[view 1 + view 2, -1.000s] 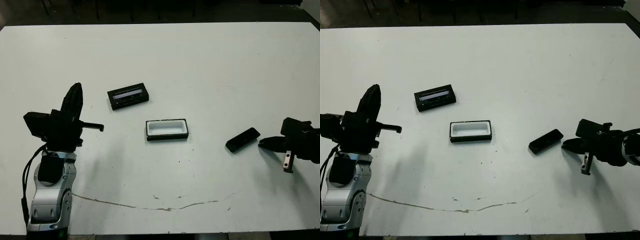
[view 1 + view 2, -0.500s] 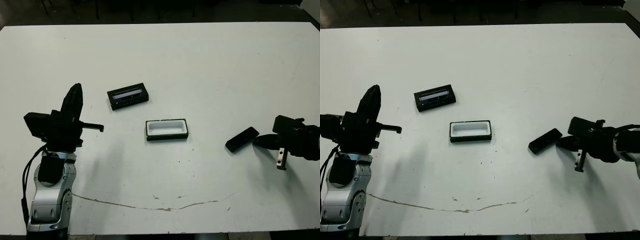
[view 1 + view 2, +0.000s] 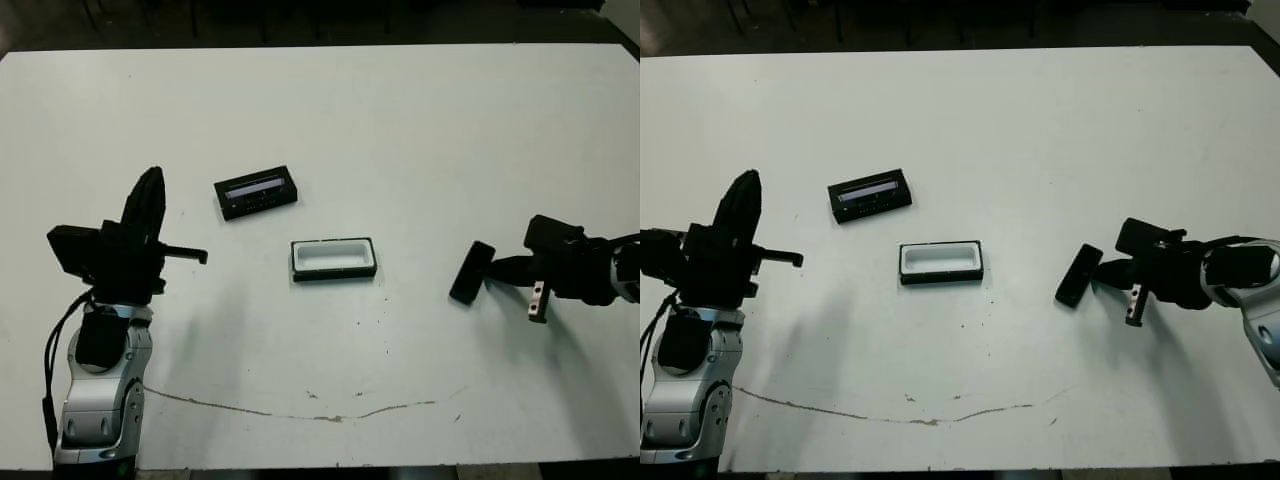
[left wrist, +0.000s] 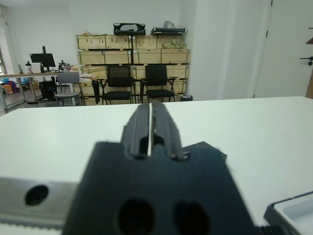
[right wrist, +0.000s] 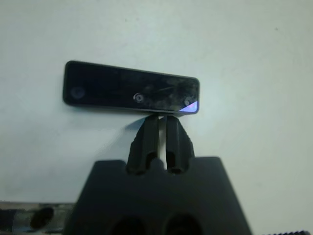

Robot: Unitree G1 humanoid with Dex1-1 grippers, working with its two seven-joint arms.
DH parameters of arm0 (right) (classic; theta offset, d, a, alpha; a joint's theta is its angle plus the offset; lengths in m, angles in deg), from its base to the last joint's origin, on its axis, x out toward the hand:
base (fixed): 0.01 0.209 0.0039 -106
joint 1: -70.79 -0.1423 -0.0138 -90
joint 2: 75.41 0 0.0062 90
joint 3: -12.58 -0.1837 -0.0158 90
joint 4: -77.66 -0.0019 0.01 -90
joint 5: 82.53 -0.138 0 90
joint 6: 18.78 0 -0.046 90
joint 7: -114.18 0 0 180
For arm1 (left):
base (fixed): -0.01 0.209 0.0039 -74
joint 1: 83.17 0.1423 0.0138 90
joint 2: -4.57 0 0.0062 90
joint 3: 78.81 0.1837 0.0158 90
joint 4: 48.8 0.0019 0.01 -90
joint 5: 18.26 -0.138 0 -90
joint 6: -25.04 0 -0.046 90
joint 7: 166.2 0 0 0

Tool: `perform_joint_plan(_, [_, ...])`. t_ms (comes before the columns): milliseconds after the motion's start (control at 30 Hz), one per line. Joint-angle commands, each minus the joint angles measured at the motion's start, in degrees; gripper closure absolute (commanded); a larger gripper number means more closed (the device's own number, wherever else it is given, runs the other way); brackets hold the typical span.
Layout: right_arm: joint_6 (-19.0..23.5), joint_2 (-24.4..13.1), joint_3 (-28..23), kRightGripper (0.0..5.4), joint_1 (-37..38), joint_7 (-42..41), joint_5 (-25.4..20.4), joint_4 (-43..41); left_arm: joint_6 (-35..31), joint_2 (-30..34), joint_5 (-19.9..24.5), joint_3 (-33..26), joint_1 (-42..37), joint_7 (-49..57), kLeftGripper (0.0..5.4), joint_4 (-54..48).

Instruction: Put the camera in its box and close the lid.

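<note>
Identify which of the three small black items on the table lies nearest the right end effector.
The camera, the plain slim black bar lying on the table. The right end effector reaches its edge, while the white-lined box and the strip-marked lid sit further left.

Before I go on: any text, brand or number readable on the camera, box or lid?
None readable.
Camera: a small round mark and a bright patch on its face, no letters.
Lid: only the pale strip.
Box: plain white lining.
Crates beyond the table: too blurred to tell.
</note>
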Motion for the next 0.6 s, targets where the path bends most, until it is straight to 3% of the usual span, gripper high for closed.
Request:
perform_joint_plan(33, [0.27, 2.5, 3.43, 5.4, 0.98, -0.06, 2.26, 2.5, -0.33, 0.03, -0.49, -0.03, 0.9, 0.27, 5.39, 0.64])
perform_joint_plan(200, [-2.21, 5.57, 4.19, 5.4, -1.64, -0.66, 2.37, 6.72, -0.3, -0.19, -0.14, -0.06, 0.87, 0.19, 5.39, 0.76])
perform_joint_plan(600, [-1.49, 10.66, 5.25, 5.4, -3.6, 1.82, 3.48, 9.34, 0.16, -0.34, -0.32, 0.02, 1.22, 0.07, 5.39, 0.99])
